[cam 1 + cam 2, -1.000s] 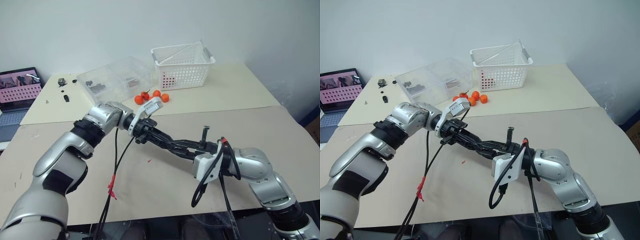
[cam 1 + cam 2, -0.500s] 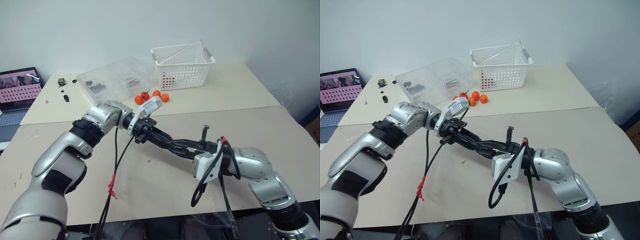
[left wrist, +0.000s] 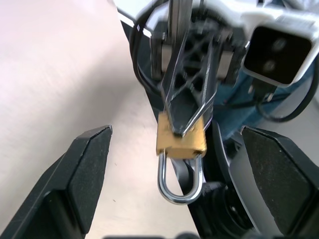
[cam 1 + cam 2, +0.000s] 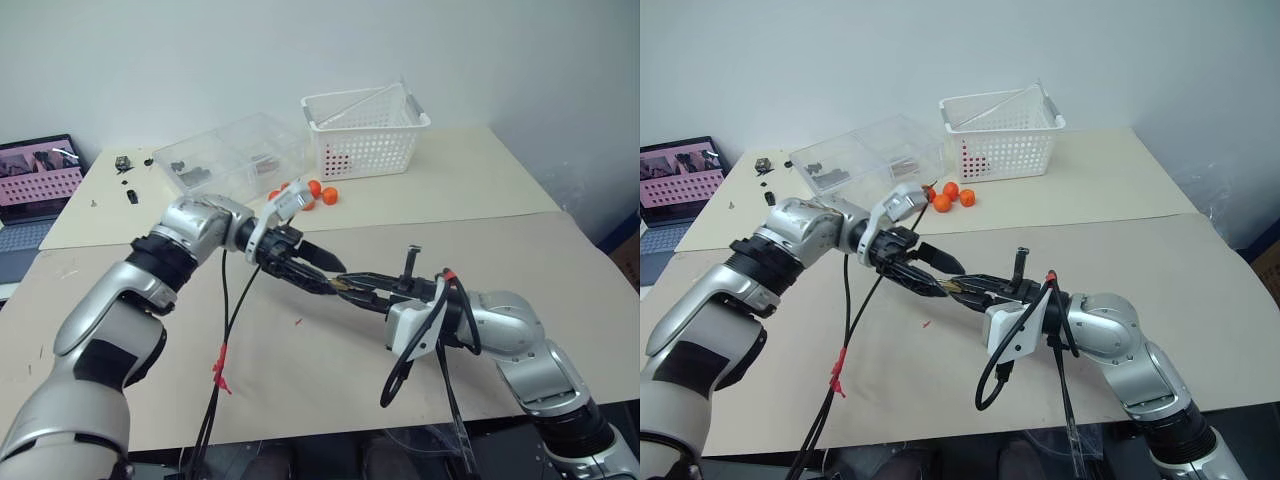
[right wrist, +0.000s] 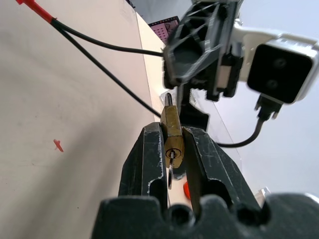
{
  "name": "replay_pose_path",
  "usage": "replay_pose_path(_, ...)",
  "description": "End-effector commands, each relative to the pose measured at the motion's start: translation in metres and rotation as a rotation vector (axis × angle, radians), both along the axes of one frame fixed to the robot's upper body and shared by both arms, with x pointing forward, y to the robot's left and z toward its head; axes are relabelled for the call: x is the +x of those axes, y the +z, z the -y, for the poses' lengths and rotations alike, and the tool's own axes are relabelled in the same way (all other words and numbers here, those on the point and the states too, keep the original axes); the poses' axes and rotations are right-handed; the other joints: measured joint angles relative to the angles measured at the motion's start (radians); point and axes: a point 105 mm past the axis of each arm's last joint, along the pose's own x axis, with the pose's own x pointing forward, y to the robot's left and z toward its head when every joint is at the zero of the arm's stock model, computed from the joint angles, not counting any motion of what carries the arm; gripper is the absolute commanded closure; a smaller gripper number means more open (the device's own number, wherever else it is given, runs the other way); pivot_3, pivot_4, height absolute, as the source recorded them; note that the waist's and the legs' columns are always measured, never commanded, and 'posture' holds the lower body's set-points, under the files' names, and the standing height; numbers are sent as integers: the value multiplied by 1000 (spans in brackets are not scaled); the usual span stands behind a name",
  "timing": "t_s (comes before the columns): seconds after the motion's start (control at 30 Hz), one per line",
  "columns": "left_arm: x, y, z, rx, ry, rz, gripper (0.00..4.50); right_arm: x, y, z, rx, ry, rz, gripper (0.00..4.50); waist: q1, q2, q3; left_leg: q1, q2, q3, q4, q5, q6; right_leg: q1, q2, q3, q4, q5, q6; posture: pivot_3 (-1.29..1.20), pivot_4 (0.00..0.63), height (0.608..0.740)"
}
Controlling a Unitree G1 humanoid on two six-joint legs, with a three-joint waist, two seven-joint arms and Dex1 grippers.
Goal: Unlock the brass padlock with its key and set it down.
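Note:
The brass padlock (image 3: 180, 139) is held above the table between both arms, its silvery shackle (image 3: 180, 180) with both legs meeting the body. My right gripper (image 4: 355, 286) is shut on the padlock (image 5: 173, 130), one finger (image 5: 148, 160) on each flat side. A small silvery key (image 5: 170, 164) appears to sit in the keyhole facing the right wrist. My left gripper (image 4: 337, 279) is open just in front of the shackle end, its pads (image 3: 85, 172) standing wide apart on either side of the lock and not touching it.
At the back stand a white basket (image 4: 365, 135), a clear plastic box (image 4: 230, 158) and orange fruits (image 4: 322, 190). A laptop (image 4: 35, 185) sits at the far left. Black cables (image 4: 228, 325) hang from the left arm over the tabletop (image 4: 300, 380).
My left gripper was shut around the padlock at the right gripper's tips; it has opened wide, let go and risen a little. The right gripper has stayed put, still holding the lock.

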Motion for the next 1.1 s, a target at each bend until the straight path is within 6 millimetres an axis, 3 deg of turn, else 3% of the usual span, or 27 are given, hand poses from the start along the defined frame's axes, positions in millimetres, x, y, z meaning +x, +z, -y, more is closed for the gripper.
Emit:
replay_pose_path(0.03,20,41,-16,-92,118,120,69,0,13,2,32,1,51,4345,-1,0,0,0,0,0,0,0,0,0,0,0,0,0,0,0,150,740)
replay_pose_path(0.2,32,39,-25,-104,219,157,69,0,14,1,41,4,50,4345,-2,1,0,1,0,0,0,0,0,0,0,0,-1,0,0,0,150,740)
replay_pose_path(0.23,30,36,-25,-103,216,152,583,-1,14,1,42,6,49,4345,-2,1,-1,0,1,0,0,0,0,0,1,0,-1,0,0,0,150,740)
replay_pose_path(0.43,12,18,-20,-104,166,103,2643,2,17,2,44,7,53,4345,-1,1,-1,0,2,0,0,0,0,0,1,0,0,0,0,0,150,740)
replay_pose_path(0.47,10,16,-17,-111,162,87,3197,2,17,1,45,8,53,4345,0,1,-1,0,2,0,0,0,0,0,1,0,0,0,0,0,150,740)
replay_pose_path(0.6,4,10,-10,-120,150,65,4467,1,17,1,47,11,53,4345,1,1,-1,0,4,0,0,0,0,0,3,0,1,0,0,0,150,740)
replay_pose_path(1.1,-11,-7,-12,-70,87,19,4467,0,16,4,41,-2,54,4345,-1,1,-1,1,10,2,0,-2,2,0,8,1,1,1,-1,0,150,740)
